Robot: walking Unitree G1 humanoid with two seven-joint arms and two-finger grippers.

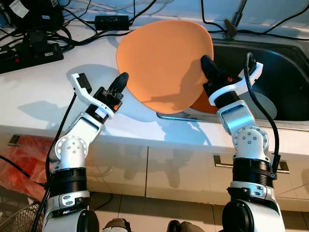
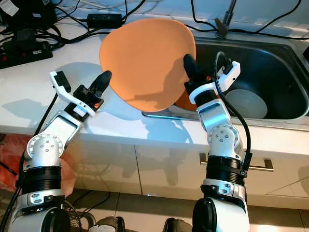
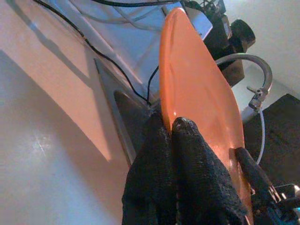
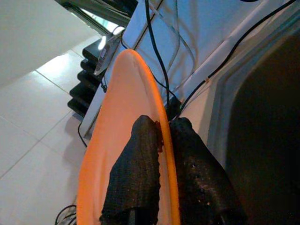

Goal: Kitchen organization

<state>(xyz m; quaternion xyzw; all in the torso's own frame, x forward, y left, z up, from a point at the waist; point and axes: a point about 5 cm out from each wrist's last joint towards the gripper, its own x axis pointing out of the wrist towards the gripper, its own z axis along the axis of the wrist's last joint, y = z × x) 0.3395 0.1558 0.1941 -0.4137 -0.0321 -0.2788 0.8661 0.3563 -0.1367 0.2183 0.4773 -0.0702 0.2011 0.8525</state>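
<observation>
The large, round, flat orange plate (image 1: 164,63) is being held tilted up on edge above the white table (image 1: 43,96), its far side reaching over the near left corner of the stainless steel sink (image 1: 285,72). The right gripper (image 1: 208,67) is pinching the plate's right rim: in the right wrist view one black finger (image 4: 133,173) is lying on the plate's face and the other behind it, with the thin orange edge running between them. That rim grip is probably why the plate is standing so steeply, since it is held at both its left and right rims and not resting on anything.

The left gripper (image 1: 118,84) is sitting at the plate's opposite, left rim, its fingers (image 3: 187,173) closed on it. In the left wrist view their tips are lying on either side of the orange edge, so they are clamping the plate, not just nudging it. Bracing both rims would be keeping a wide, slippery disc from swinging.

A second orange piece (image 1: 205,104) is peeking out beneath the plate at the sink's edge, and a pale round dish (image 2: 246,104) is lying in the basin. Black cables and a power strip (image 1: 29,55) are crowding the back of the table, which may be why the plate is being carried high. I judge it is on its way between the sink and the table; which way, I cannot tell.
</observation>
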